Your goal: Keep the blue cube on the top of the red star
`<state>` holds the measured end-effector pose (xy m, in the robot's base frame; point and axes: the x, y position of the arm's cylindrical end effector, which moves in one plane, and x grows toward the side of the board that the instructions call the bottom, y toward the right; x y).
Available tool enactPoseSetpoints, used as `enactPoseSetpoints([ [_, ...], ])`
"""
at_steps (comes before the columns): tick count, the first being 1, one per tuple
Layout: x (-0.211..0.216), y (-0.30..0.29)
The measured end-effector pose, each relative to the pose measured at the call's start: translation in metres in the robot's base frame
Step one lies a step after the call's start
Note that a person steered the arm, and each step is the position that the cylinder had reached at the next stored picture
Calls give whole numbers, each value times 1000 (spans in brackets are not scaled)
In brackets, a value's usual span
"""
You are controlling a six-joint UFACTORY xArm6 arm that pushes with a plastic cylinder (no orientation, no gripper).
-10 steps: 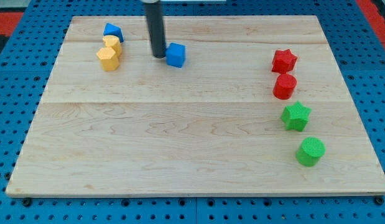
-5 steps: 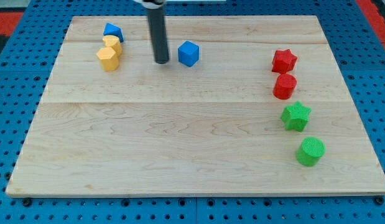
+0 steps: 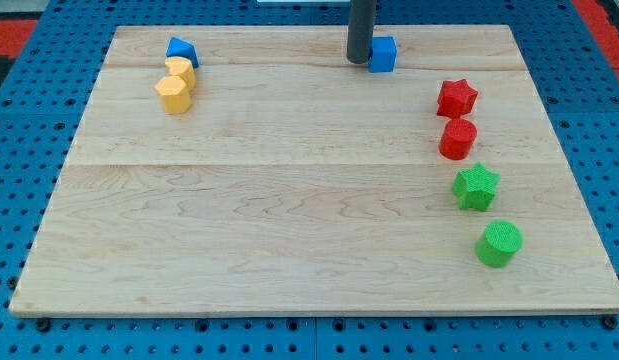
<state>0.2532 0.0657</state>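
The blue cube (image 3: 383,54) sits near the view's top edge of the wooden board (image 3: 289,220), right of centre. My tip (image 3: 360,60) stands right against the cube's left side. The red star (image 3: 456,98) lies to the cube's lower right, well apart from it, at the head of a column of blocks on the view's right.
Below the red star sit a red cylinder (image 3: 457,139), a green star (image 3: 476,187) and a green cylinder (image 3: 500,243). At the view's top left are another blue block (image 3: 181,50) and two yellow blocks (image 3: 180,71) (image 3: 173,94).
My tip has moved right and toward the view's top, and the blue cube has moved with it, from left of centre to right of centre near the top edge.
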Motion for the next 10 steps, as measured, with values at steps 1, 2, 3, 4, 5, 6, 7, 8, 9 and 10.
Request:
enactPoseSetpoints([
  [1, -19, 0],
  [2, -18, 16],
  [3, -1, 58],
  [4, 9, 66],
  [5, 11, 29],
  [6, 39, 10],
  [7, 47, 43],
  [8, 44, 51],
  [9, 36, 51],
  [10, 35, 68],
])
